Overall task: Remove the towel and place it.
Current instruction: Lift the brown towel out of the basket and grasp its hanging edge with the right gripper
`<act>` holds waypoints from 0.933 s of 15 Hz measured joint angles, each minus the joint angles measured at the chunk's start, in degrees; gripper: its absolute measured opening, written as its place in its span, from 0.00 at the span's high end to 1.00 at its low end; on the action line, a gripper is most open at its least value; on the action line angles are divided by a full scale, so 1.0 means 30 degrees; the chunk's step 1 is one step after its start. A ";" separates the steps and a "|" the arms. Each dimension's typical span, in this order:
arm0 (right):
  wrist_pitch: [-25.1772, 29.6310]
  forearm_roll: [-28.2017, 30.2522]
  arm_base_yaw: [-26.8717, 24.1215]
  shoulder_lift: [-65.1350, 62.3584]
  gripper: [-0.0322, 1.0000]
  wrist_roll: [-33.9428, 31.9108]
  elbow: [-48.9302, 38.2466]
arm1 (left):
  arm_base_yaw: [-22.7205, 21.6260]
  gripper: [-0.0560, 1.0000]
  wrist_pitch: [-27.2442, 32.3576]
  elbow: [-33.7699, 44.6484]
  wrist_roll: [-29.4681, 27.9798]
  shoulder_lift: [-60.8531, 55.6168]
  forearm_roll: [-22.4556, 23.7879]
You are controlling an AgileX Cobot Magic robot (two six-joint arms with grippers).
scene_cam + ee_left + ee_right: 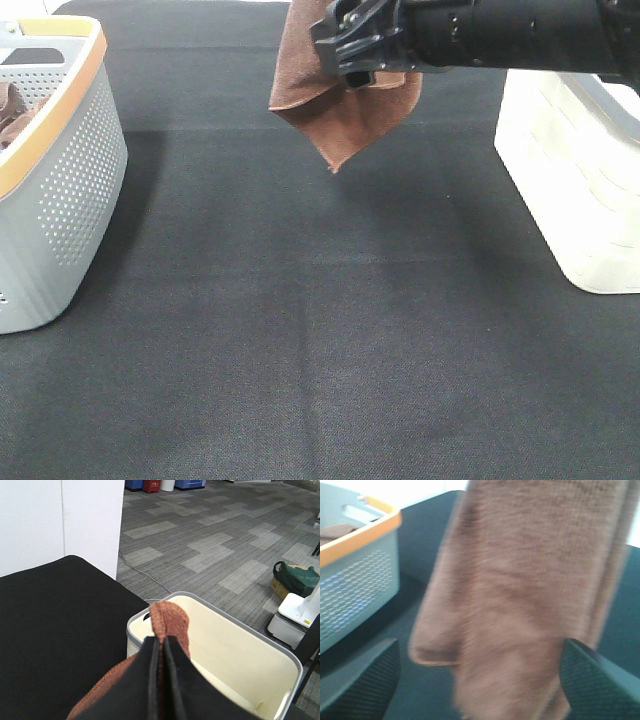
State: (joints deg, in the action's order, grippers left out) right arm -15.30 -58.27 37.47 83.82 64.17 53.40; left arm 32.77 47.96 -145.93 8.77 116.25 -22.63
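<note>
Left end effector [161, 644] clamps towel [170, 617] | right end effector [480, 680] wide | grey basket [75, 190]: brown cloth [10, 110]

One reddish-brown towel [345, 120], one grey basket [70, 190], one cream basket [570, 190], and seemingly one bunched brown cloth [10, 105], cut off by the frame edge.

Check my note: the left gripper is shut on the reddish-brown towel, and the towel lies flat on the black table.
One part is wrong. The towel does not lie flat on the black table: it hangs above it, one corner pointing down, as the exterior high view shows. The left gripper is shut on it, as noted.
</note>
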 joint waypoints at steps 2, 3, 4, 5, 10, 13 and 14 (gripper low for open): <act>-0.0076 -0.1089 0.0000 0.0000 0.17 0.1031 0.0000 | 0.0000 0.94 0.0000 0.0000 0.0000 0.0000 -0.0306; 0.0000 -0.1165 0.0000 0.0000 0.17 0.1337 0.0000 | 0.0000 0.94 0.0000 0.0000 0.0000 0.0000 -0.0306; 0.0076 -0.1280 0.0000 0.0000 0.17 0.1394 0.0000 | 0.0000 0.94 0.0000 0.0000 0.0000 0.0000 -0.0306; 0.0076 -0.1375 0.0000 0.0000 0.17 0.1451 0.0000 | 0.0000 0.94 0.0000 0.0000 0.0000 0.0000 -0.0802; -0.1986 -0.5596 0.0000 0.0000 0.17 0.5309 0.0000 | 0.0000 0.94 0.0000 0.0000 0.0000 0.0000 -0.1872; -0.2311 -0.7754 0.0000 0.0000 0.17 0.7926 0.0000 | 0.0000 0.94 -0.0057 0.0000 0.0000 0.0000 -0.1872; -0.2483 -0.8442 0.0000 0.0000 0.18 0.8652 0.0000 | 0.0000 0.94 -0.0115 0.0000 0.0000 0.0000 -0.1872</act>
State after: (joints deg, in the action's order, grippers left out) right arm -22.75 -83.59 37.47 83.82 90.13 53.40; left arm 32.77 47.61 -145.93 8.77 116.25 -28.25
